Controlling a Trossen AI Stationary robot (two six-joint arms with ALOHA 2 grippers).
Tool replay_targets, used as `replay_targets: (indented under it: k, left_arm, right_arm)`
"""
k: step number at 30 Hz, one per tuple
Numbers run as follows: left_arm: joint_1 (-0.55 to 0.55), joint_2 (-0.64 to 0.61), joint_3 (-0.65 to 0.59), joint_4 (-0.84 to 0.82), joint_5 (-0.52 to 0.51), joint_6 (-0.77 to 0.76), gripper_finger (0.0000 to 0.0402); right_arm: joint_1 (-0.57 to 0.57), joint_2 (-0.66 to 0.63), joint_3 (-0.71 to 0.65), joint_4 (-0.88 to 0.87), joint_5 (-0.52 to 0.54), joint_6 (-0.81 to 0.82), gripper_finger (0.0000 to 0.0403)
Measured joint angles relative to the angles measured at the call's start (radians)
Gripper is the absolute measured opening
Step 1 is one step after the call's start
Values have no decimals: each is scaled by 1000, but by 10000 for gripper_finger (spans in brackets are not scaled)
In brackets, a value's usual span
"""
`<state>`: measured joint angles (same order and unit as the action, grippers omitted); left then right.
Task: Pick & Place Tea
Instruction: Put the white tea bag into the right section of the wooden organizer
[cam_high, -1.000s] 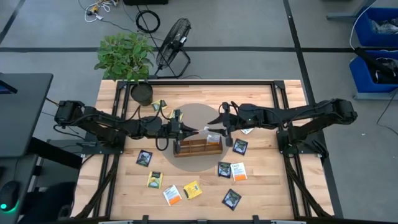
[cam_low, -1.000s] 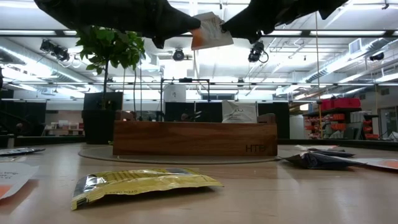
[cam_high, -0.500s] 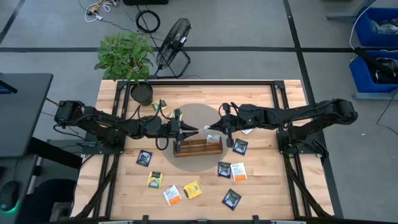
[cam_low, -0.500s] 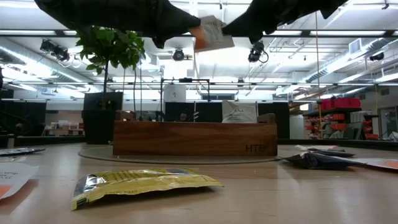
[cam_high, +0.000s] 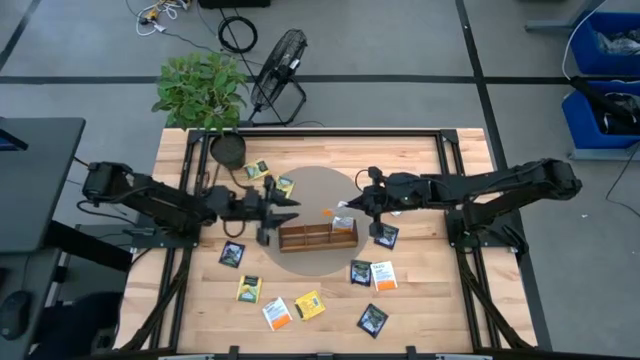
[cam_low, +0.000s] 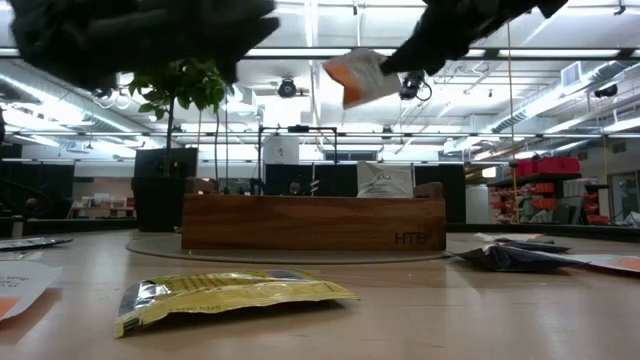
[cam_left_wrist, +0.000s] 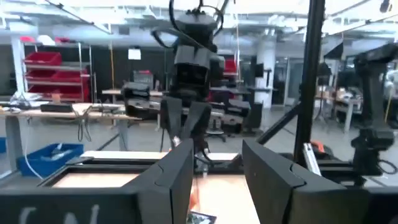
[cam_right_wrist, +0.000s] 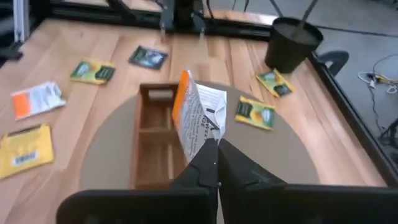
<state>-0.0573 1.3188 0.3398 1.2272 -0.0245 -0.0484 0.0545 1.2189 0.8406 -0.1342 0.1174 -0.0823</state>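
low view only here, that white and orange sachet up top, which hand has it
Observer: The right hand. It is shut on one corner of the sachet.
Operator: and the left one
Observer: The left hand is open and holds nothing.
Operator: where is the sachet relative to the tray
Observer: Seen from above, it hangs just behind the right half of the tray.
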Motion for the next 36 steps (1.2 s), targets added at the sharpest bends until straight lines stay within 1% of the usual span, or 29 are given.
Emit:
replay_targets:
  k: [2, 8, 11, 15, 18, 22, 25, 29, 33, 36]
  left_arm:
    - [-1, -37, -49, -15, -17, -24, 140]
    - [3, -158, -185, -31, -56, -70, 140]
    - [19, -217, -226, -74, -65, -86, 140]
    - [58, -278, -263, -136, -68, -125, 140]
    - [69, -300, -277, -149, -68, -124, 140]
    - [85, -301, -276, -191, -68, -124, 140]
    - [89, -300, -276, -211, -68, -125, 140]
    - [88, -301, -276, -206, -67, -124, 140]
    - [88, -300, -276, -209, -67, -120, 140]
    - [88, -300, -276, -211, -67, -119, 140]
  right_arm:
    - [11, -3, 1, -24, 5, 18, 1]
    - [18, 28, 60, -139, 25, 79, 0]
    - [20, 69, 123, -212, 25, 86, 0]
    - [20, 163, 241, -386, 56, 94, 0]
    - [19, 243, 341, -505, 47, 94, 0]
    - [20, 340, 480, -699, 39, 98, 0]
    - [25, 389, 556, -765, 18, 101, 0]
    - [31, 457, 607, -782, -27, 85, 0]
    - [31, 526, 639, -858, -31, 83, 0]
    - [30, 557, 644, -876, -29, 80, 0]
